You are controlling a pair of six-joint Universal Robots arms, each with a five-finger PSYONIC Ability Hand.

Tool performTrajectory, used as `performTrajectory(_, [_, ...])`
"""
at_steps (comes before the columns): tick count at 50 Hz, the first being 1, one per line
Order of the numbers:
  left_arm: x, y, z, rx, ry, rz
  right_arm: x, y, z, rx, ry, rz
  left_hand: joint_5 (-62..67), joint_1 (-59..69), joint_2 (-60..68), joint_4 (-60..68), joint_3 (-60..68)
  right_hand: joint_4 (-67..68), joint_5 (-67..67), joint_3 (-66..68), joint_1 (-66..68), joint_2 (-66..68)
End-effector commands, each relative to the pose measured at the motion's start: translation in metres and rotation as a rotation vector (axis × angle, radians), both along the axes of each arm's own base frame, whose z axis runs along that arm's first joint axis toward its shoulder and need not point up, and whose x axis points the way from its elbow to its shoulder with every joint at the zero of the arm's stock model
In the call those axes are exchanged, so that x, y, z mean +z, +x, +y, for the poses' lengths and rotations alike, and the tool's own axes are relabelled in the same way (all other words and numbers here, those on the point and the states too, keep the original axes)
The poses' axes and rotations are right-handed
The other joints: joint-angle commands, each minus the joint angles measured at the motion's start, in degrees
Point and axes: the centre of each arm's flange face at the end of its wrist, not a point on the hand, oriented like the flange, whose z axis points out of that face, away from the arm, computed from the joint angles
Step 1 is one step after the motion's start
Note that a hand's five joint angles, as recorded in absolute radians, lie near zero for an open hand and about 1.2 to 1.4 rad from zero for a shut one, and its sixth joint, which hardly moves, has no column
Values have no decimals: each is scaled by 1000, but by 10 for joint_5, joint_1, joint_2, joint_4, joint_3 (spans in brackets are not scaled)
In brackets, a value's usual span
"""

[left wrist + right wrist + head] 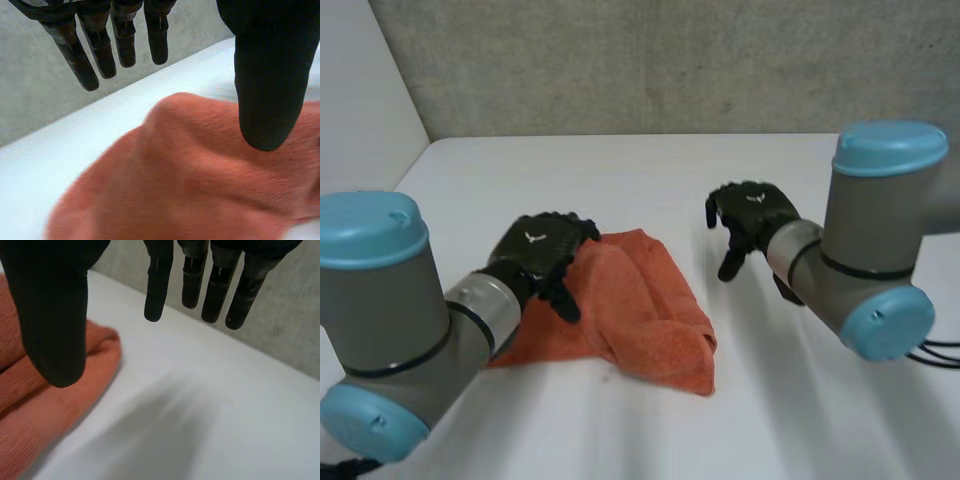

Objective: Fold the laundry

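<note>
Orange towel [640, 310] sits lower centre of the head view on the white tabletop [650, 165], and it's no neat fold. It's rumpled, with a thick rolled lip along its lower-right edge and a flatter flap running out to the lower left.

Left hand [542, 250], left of centre, hovers over the towel's upper-left part. In its own wrist view the fingers [100, 55] hang straight and apart, thumb opposite, cloth beneath them and nothing pinched. Whether the thumb tip touches the pile, I can't tell.

Right hand [752, 215], right of centre, is over bare tabletop near the towel's right edge but apart from it. Its fingers [215, 295] dangle relaxed and spread, holding nothing.

My read: neither hand has a grip, so the step in hand looks like reaching for a grasp, early in the fold, with the cloth needing to be spread flat first. The next move calls for 1 clean grip: left hand down on the towel's upper part, right hand staying off the towel. The left should pinch 1 layer at an edge or corner, not the whole bunch, before pulling the towel flat.
</note>
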Motion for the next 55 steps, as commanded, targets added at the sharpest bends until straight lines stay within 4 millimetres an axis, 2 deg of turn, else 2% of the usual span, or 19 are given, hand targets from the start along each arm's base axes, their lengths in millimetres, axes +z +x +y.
performTrajectory(1, [22, 1, -14, -36, -145, -92, -10, -20, 29, -8, 60, 19, 13, -2, 6, 8, 5, 3, 6, 1, -94, -9])
performTrajectory(3, [24, -2, -13, -52, -154, -89, -17, -31, 31, -29, 86, 29, 15, 0, 8, 10, 6, 3, 6, 1, -94, -9])
performTrajectory(4, [33, -14, -8, -123, -173, -62, -18, -34, 32, -33, 93, 31, 20, 5, 13, 15, 11, 3, 6, 1, -94, -9])
performTrajectory(8, [30, -23, -6, -195, -149, -56, -22, -42, 39, -23, 115, 28, 21, 6, 15, 17, 13, 3, 6, 1, -94, -9])
performTrajectory(19, [-20, -51, -24, -299, -71, -239, -29, -58, 56, -33, 159, 37, 42, 27, 35, 37, 33, 2, 4, -1, -96, -11])
performTrajectory(27, [-40, -49, -31, -289, -108, -423, -32, -66, 71, -24, 193, 33, 72, 57, 65, 67, 63, -117, -115, -119, -214, -129])
performTrajectory(32, [-41, -48, -33, -289, -134, -469, -35, -67, 77, -16, 210, 35, 181, 166, 174, 176, 172, -117, -115, -119, -214, -129])
performTrajectory(33, [-41, -48, -33, -293, -145, -482, -35, -66, 78, -14, 210, 35, 326, 311, 320, 322, 318, -117, -115, -119, -214, -129])
performTrajectory(35, [-40, -48, -33, -292, -148, -485, -34, -66, 77, -13, 208, 34, 482, 466, 475, 477, 473, -117, -115, -119, -214, -129])
performTrajectory(36, [-38, -48, -34, -287, -155, -485, -33, -66, 76, -13, 203, 32, 601, 585, 594, 596, 592, -117, -115, -119, -214, -129])
performTrajectory(39, [-30, -48, -33, -277, -177, -476, -32, -65, 74, -15, 194, 28, 612, 597, 605, 607, 603, -117, -115, -119, -214, -129])
performTrajectory(45, [28, -50, -38, -187, -371, -370, -23, -61, 65, -42, 176, -52, 612, 597, 605, 607, 603, -117, -115, -119, -214, -129])
performTrajectory(47, [37, -51, -37, -177, -402, -346, -20, -60, 62, -57, 186, -94, 612, 597, 605, 607, 603, -117, -115, -119, -214, -129])
performTrajectory(48, [55, -53, -34, -160, -459, -295, -20, -60, 62, -57, 186, -94, 612, 597, 605, 607, 603, -117, -115, -119, -214, -129])
performTrajectory(49, [55, -53, -34, -160, -460, -294, -17, -59, 59, -73, 200, -133, 612, 597, 605, 607, 603, -117, -115, -119, -214, -129])
performTrajectory(50, [72, -54, -30, -147, -500, -243, -17, -59, 59, -73, 200, -133, 612, 597, 605, 607, 603, -117, -115, -119, -214, -129])
performTrajectory(51, [72, -54, -30, -147, -500, -242, -15, -58, 57, -86, 215, -168, 612, 597, 605, 607, 603, -117, -115, -119, -214, -129])
performTrajectory(53, [99, -50, -24, -123, -545, -164, -14, -56, 56, -95, 229, -197, 612, 597, 605, 607, 603, -117, -115, -119, -214, -129])
performTrajectory(55, [110, -47, -21, -114, -559, -136, -12, -54, 55, -105, 254, -245, 612, 597, 605, 607, 603, -117, -115, -119, -214, -129])
